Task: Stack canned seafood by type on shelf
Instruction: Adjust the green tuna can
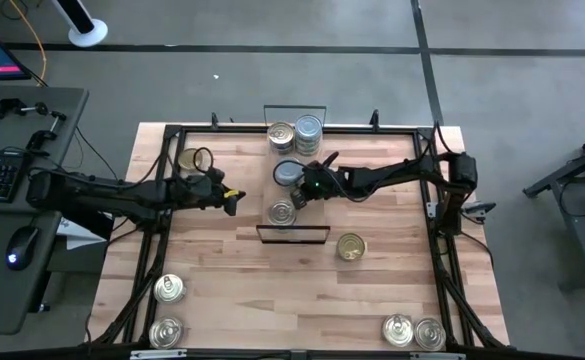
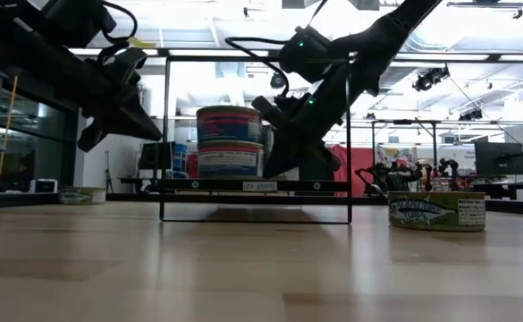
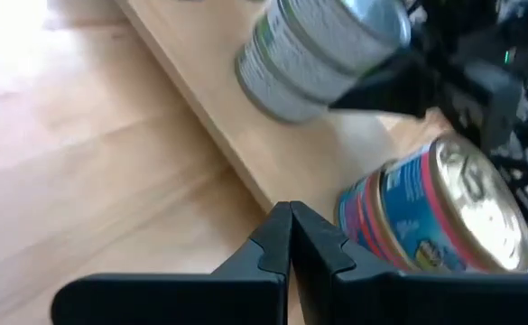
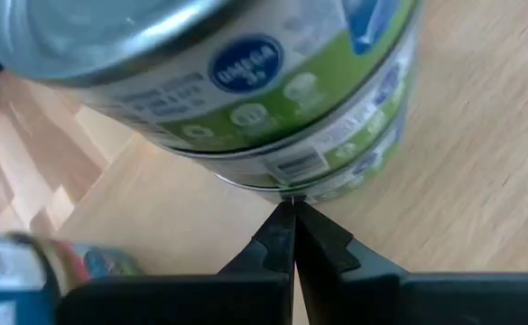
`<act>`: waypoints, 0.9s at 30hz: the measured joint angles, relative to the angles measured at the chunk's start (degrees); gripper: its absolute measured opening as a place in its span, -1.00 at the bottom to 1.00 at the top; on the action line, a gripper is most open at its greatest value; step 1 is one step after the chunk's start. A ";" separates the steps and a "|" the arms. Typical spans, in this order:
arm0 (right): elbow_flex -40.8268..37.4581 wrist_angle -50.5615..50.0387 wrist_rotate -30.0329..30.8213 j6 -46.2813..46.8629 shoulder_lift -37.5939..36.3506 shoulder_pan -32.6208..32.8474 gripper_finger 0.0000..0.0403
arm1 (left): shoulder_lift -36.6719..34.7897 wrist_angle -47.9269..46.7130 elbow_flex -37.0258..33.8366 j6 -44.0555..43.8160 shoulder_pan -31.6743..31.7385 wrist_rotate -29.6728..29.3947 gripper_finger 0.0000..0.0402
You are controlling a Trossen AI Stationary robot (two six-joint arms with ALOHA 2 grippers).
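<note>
Right gripper (image 1: 294, 194): over the middle of the shelf, jaws pressed together and holding nothing, tips just beside a stack of three green-label tins (image 4: 245, 90); whether they touch it I cannot tell.
Left gripper (image 1: 234, 199): over the desk just left of the shelf, jaws closed on nothing, pointing toward the tins.
Shelf (image 1: 294, 215): narrow light-wood plank down the middle of the desk, black wire frames at its near and far ends.
Tins on shelf: two stacks at the far end (image 1: 297, 133), a silver-blue-topped stack (image 1: 287, 172) at mid-plank, a silver-topped stack (image 1: 281, 212) nearer the front.
Loose tins: one on the desk right of the near frame (image 1: 351, 246), one at far left (image 1: 190, 158), two at front left (image 1: 169, 290), two at front right (image 1: 414, 331).
Desk (image 1: 222, 270): butcher-block top.
</note>
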 joint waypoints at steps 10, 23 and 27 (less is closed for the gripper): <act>-0.02 4.81 0.38 1.38 1.02 -2.86 -1.00 | 0.00 -0.14 0.00 -0.40 -1.87 -1.76 -1.00; -0.02 8.51 0.01 2.63 1.22 -3.43 -1.00 | 0.00 -0.12 0.00 -0.42 -1.87 -6.42 -1.00; -0.02 9.25 0.01 3.16 1.22 -3.77 -1.00 | 0.00 -0.11 0.00 -0.51 -1.87 -7.17 -1.00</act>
